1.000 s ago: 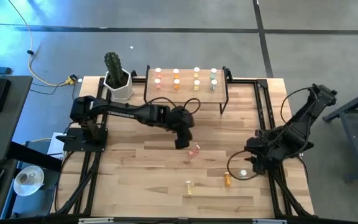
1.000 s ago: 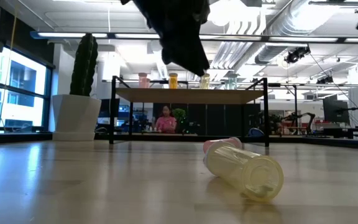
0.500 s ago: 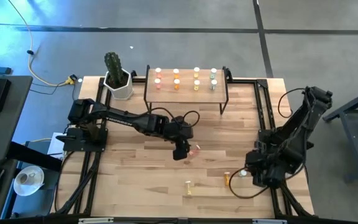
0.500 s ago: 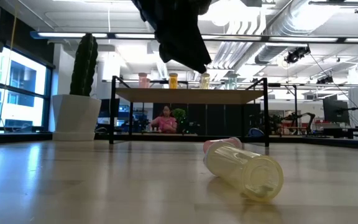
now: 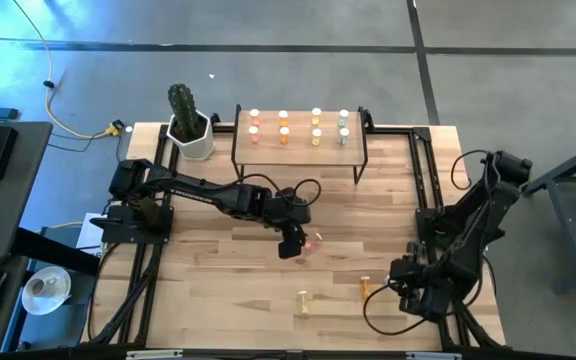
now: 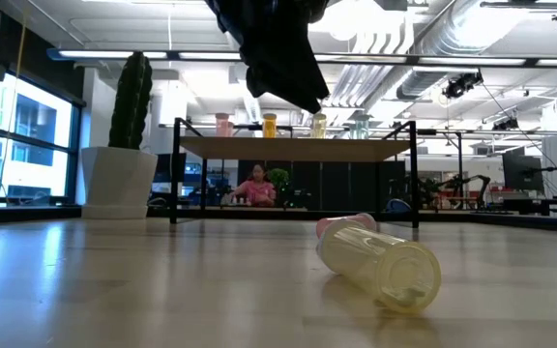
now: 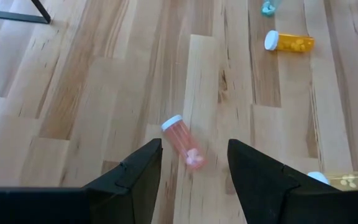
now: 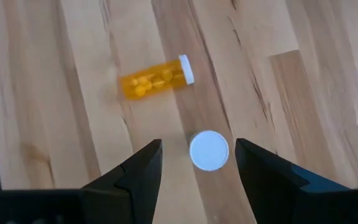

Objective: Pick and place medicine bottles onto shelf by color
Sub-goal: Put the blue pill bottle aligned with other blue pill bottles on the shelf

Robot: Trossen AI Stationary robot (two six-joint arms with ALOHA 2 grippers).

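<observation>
A pink-red medicine bottle (image 7: 182,140) lies on its side on the tabletop. My left gripper (image 7: 194,145) hangs open above it, one finger to either side, touching nothing. My right gripper (image 8: 197,144) is open near the table's front right. It stands over an upright bottle of which only the white cap (image 8: 209,150) shows. An orange bottle (image 8: 157,78) lies on its side just beyond. A yellow bottle (image 5: 303,300) lies near the front edge. The shelf (image 5: 298,150) at the back carries several upright bottles.
A white pot with a cactus (image 5: 188,125) stands left of the shelf. Black frame rails (image 5: 423,190) run along the table's left and right sides. A cable loop (image 5: 388,310) lies by my right gripper. Bare wood lies between the shelf and the loose bottles.
My right gripper has swung toward the table's near edge and sunk, ending over the white-capped bottle beside the orange one. My left gripper has shifted a little toward the near edge, beside the pink-red bottle, then held still. No bottle has moved.
</observation>
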